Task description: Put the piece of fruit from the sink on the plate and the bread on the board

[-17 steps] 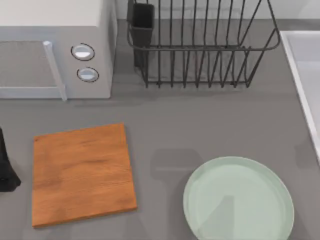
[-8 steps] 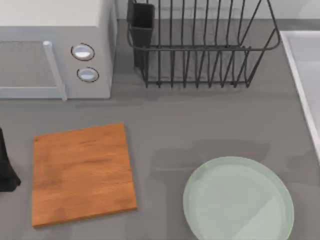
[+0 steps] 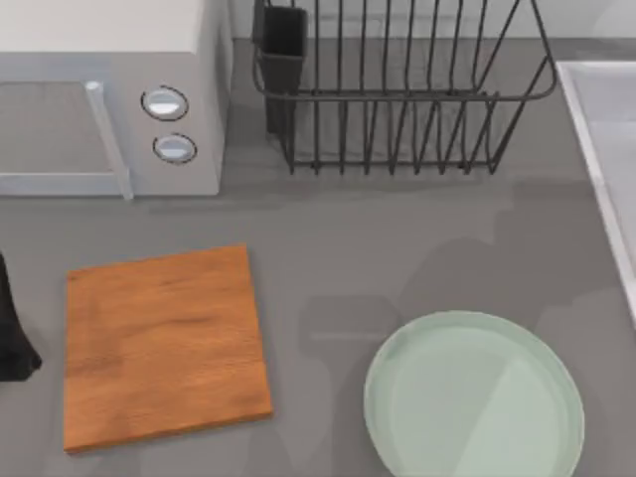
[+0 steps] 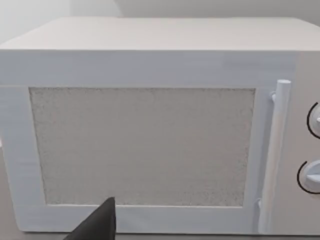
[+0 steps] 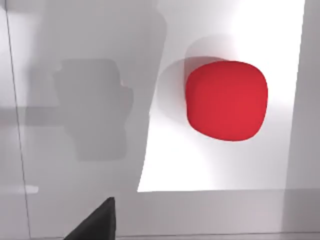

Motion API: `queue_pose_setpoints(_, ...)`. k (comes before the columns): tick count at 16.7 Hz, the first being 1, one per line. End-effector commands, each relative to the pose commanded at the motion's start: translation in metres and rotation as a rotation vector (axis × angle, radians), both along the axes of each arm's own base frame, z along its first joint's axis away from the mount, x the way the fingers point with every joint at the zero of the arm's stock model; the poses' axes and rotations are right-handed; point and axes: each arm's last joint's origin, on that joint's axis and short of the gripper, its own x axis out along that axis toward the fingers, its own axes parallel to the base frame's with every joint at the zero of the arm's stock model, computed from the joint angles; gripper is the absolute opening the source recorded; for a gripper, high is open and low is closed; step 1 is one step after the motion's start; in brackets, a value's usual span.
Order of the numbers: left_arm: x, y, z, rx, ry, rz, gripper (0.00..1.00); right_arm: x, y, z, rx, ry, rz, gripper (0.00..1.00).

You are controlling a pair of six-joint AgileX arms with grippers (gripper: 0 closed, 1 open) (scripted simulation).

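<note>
Presently: fruit, red, round, no long axis, lies in sink at top view's right edge, below right wrist camera, so right arm is nearer. Finger opening cannot be told. Plate lower right, bare.

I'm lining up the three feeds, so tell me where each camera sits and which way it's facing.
Top view: above the table, looking down on board, plate, rack, microwave, sink; left arm at left edge.
Left wrist view: faces the microwave door; a dark gripper tip shows.
Right wrist view: looks into the sink at the fruit.
Shared: microwave, sink.
</note>
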Motion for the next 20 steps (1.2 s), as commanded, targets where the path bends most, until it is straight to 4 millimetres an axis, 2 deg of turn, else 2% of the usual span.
queue_pose_setpoints(3, 0.0, 0.0, 0.0, 0.0, 0.0, 0.0, 1.0, 0.018, -0.015, -0.028, 0.03, 0.094, -0.002, 1.0)
queue_pose_setpoints(5, 0.0, 0.0, 0.0, 0.0, 0.0, 0.0, 1.0, 0.023, -0.021, -0.038, 0.041, 0.126, -0.002, 1.0)
queue_pose_setpoints(13, 0.0, 0.0, 0.0, 0.0, 0.0, 0.0, 1.0, 0.025, -0.019, -0.046, 0.043, 0.134, 0.002, 1.0)
queue_pose_setpoints(16, 0.0, 0.0, 0.0, 0.0, 0.0, 0.0, 1.0, 0.029, -0.021, -0.079, 0.043, 0.135, 0.001, 1.0)
queue_pose_setpoints(20, 0.0, 0.0, 0.0, 0.0, 0.0, 0.0, 1.0, 0.031, -0.023, -0.141, 0.04, 0.125, -0.001, 1.0)
